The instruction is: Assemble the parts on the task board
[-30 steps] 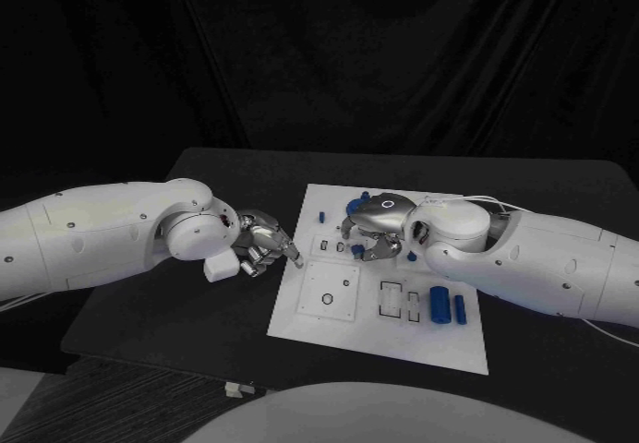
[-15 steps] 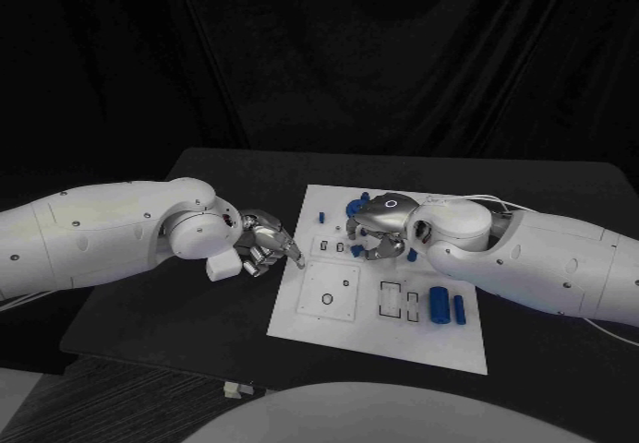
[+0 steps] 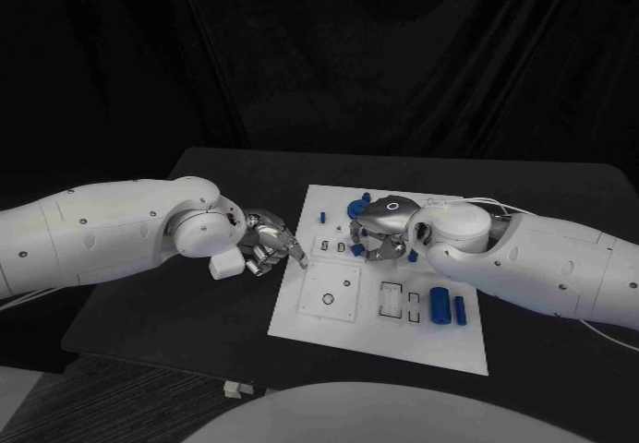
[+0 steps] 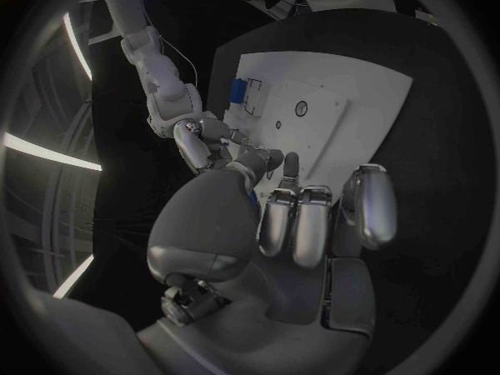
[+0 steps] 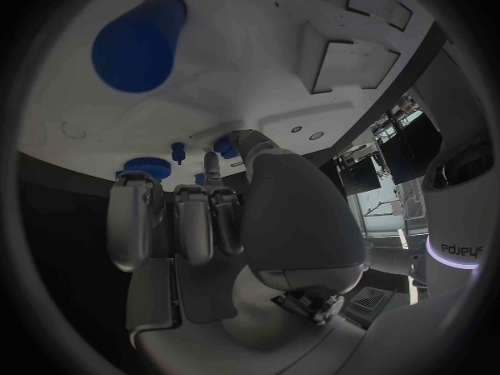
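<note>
Right hand (image 3: 370, 233) hovers over far-left part of task board (image 3: 379, 318), fingers curled; whether it holds a part, cannot tell. Blue parts (image 3: 446, 305) lie near-right of it, long axes near-to-far. Left hand (image 3: 267, 247), empty, at board's left edge.

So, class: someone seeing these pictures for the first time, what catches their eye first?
Two big white arms meeting over the white task board on the black table. The right hand hovers over the board's far part among small blue parts; the left hand sits at its left edge.
</note>
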Tool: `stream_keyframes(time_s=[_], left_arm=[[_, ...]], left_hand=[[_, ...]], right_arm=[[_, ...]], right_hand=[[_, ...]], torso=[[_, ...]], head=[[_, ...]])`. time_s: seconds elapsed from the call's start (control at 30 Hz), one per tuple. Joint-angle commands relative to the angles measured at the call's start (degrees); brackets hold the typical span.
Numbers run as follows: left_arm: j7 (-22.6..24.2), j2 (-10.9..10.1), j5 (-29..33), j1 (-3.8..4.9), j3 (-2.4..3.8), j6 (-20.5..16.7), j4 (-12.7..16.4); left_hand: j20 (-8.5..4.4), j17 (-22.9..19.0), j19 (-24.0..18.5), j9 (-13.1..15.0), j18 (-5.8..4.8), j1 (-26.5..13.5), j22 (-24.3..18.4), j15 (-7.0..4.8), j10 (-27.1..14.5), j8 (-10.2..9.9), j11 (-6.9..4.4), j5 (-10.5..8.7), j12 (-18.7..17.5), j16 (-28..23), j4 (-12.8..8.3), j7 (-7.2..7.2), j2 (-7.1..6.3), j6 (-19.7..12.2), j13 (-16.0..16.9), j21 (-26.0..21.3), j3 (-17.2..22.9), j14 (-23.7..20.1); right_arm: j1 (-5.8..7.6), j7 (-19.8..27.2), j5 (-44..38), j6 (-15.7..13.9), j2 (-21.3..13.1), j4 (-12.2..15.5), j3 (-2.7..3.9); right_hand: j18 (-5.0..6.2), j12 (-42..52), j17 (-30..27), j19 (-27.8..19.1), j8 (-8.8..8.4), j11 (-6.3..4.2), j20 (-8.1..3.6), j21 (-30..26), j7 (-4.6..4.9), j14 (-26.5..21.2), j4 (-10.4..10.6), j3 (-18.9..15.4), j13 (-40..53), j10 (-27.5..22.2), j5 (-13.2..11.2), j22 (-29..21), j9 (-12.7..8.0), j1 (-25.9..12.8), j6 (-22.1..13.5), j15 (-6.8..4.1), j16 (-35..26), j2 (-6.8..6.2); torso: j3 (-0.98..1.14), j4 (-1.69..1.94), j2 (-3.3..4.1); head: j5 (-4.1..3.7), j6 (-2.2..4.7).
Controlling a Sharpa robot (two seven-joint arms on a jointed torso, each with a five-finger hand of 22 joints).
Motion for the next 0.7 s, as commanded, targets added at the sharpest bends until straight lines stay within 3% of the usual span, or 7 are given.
stream_keyframes(time_s=[0.03,0.27,0.6,0.7], left_arm=[[0.7,0.1,0.5,0.13,0.04,0.9,0.0],[0.7,0.3,0.5,0.13,0.04,1.0,-0.3],[0.9,1.0,0.5,0.11,0.03,1.3,-0.9],[1.1,1.3,0.5,0.1,0.03,1.3,-1.1]], left_hand=[[-0.36,15.2,0.0,-0.3,-0.07,-0.1,2.5,-0.17,6.2,1.0,-0.15,-0.78,0.8,0.6,0.1,-0.15,0.0,0.1,15.2,-0.8,1.4,6.6],[-0.36,15.2,0.0,-0.3,-0.06,-0.1,2.5,-0.17,6.2,1.1,-0.16,-0.92,0.8,0.6,0.1,-0.15,0.1,0.1,15.2,-0.8,1.5,6.6],[-0.35,15.2,-0.2,-0.4,-0.03,-0.3,2.4,-0.17,6.2,1.2,-0.15,-1.34,0.8,0.6,0.2,-0.15,0.27,0.0,15.2,-1.0,1.5,6.6],[-0.34,15.2,-0.2,-0.5,-0.02,-0.4,2.4,-0.16,6.2,1.3,-0.15,-1.82,0.8,0.6,0.3,-0.17,0.36,0.0,15.2,-1.1,1.5,6.6]], right_arm=[[-0.34,-1.0,-0.5,0.8,0.1,-0.2,-0.03],[-0.44,-1.1,-0.5,1.5,0.2,-0.3,-0.03],[-0.48,-1.0,-0.5,1.2,0.1,-0.3,-0.03],[-0.49,-0.8,-0.5,0.4,-0.1,0.0,-0.03]], right_hand=[[0.06,1.0,15.9,0.0,1.76,-0.03,0.33,-0.9,0.13,5.8,-0.2,0.9,15.2,5.7,-0.4,12.2,1.1,-0.6,0.5,0.49,1.4,-0.72],[0.12,1.0,15.9,-0.2,2.43,-0.09,0.33,-1.1,-0.02,5.8,-0.4,1.3,15.2,5.7,-0.3,12.1,1.5,-0.5,1.3,0.47,1.4,-0.61],[0.21,1.0,15.9,-0.4,6.62,-0.82,-0.12,-1.4,-1.46,5.8,-1.9,3.5,15.2,5.7,3.0,12.0,4.4,0.1,7.2,-0.1,1.4,-0.05],[0.14,1.0,15.9,-0.2,6.97,-1.01,-0.29,-1.2,-1.7,5.8,-2.2,4.0,15.2,5.7,3.7,12.1,4.9,0.2,7.7,-0.3,1.4,0.11]], torso=[[-0.02,0.14,-0.05],[-0.15,-0.01,-0.17],[-0.12,0.0,-0.19],[-0.11,-0.02,-0.19]], head=[[0.13,-0.01],[0.37,-0.01],[0.26,-0.01],[0.21,-0.01]])
